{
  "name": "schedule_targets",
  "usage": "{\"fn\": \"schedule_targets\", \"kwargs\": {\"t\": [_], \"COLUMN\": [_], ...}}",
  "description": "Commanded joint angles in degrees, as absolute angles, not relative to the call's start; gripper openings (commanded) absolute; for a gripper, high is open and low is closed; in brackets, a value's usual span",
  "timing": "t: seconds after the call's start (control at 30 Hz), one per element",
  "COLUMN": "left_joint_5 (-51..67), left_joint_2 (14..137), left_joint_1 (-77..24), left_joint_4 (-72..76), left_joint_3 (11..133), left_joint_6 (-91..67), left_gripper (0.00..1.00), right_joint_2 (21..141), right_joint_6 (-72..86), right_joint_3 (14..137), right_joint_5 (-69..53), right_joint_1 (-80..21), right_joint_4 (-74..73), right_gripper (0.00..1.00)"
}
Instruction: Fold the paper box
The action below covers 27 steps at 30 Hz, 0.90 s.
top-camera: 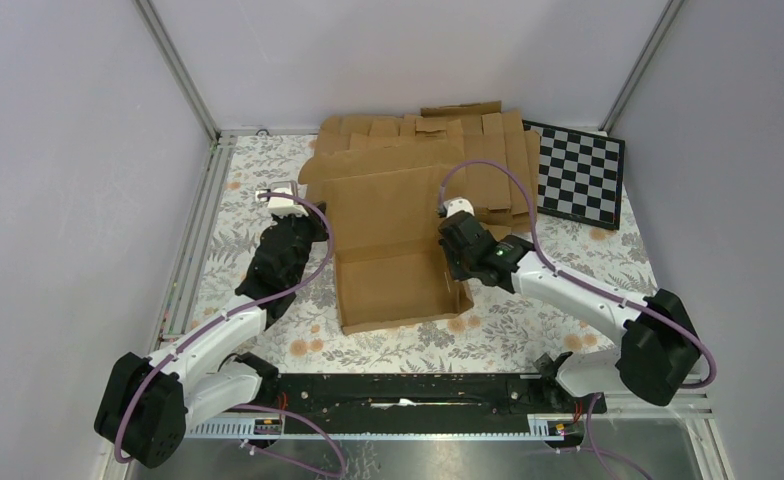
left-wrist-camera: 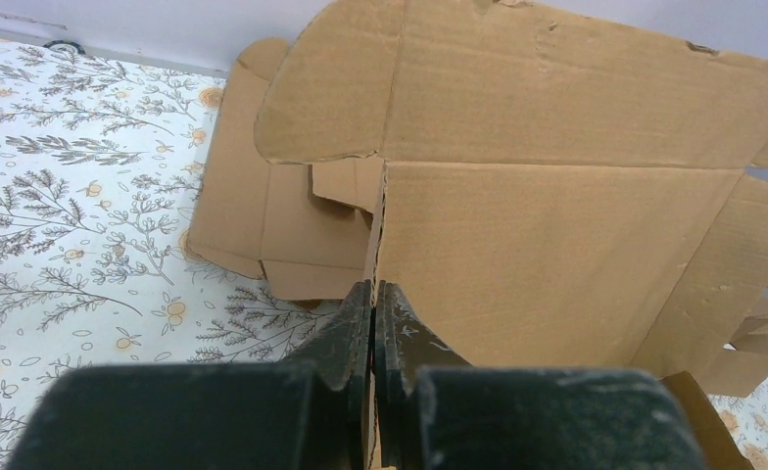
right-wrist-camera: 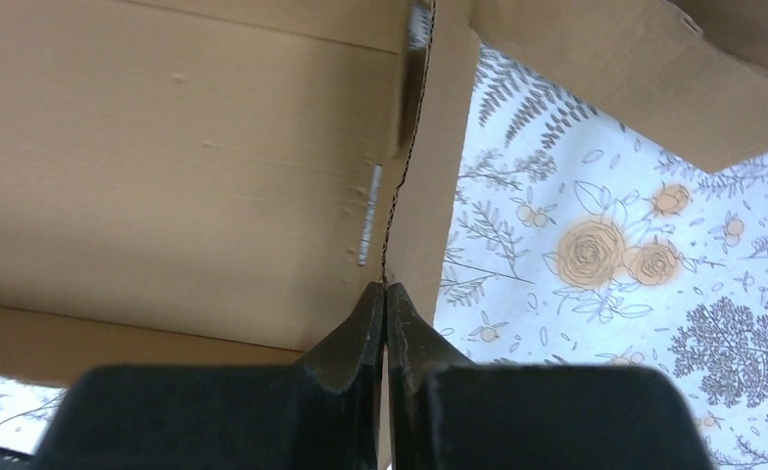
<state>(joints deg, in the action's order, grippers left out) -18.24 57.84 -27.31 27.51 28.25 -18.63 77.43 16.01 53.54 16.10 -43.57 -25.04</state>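
Note:
The paper box (top-camera: 393,255) is a brown creased cardboard sheet in the middle of the table, partly raised, with its back panel standing up. My left gripper (top-camera: 318,232) is shut on the left edge of the box's back panel; in the left wrist view the fingers (left-wrist-camera: 351,333) pinch the thin panel edge (left-wrist-camera: 375,235). My right gripper (top-camera: 455,245) is shut on the box's right side wall; in the right wrist view the fingers (right-wrist-camera: 405,328) clamp the wall edge (right-wrist-camera: 429,196). The box floor (right-wrist-camera: 165,166) lies to the left of that wall.
A pile of flat brown cardboard blanks (top-camera: 488,150) lies behind the box at the back. A black-and-white checkerboard (top-camera: 580,175) lies at the back right. The floral table cover (top-camera: 528,320) shows around the box. Grey walls enclose the table.

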Motion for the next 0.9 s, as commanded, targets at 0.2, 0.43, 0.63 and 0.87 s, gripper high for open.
{"fn": "schedule_targets", "kwargs": {"t": [0.2, 0.43, 0.63, 0.87], "left_joint_5": [-15.94, -15.91, -16.59, -17.21], "left_joint_2": [57.14, 56.22, 55.67, 55.1], "left_joint_1": [-28.91, -29.22, -29.36, -29.36], "left_joint_4": [30.19, 30.24, 30.23, 30.05], "left_joint_3": [29.47, 28.76, 28.4, 28.21], "left_joint_6": [-20.04, -19.87, -19.71, -19.53], "left_gripper": [0.0, 0.0, 0.0, 0.0], "right_joint_2": [85.33, 88.52, 90.13, 92.79], "right_joint_6": [16.96, 16.78, 16.8, 16.45], "right_joint_3": [61.63, 62.42, 59.13, 56.22], "right_joint_5": [18.48, 16.49, 16.24, 21.0], "right_joint_1": [-51.17, -51.7, -51.73, -51.68], "right_joint_4": [-26.14, -25.8, -22.76, -22.43], "right_gripper": [0.1, 0.14, 0.19, 0.46]}}
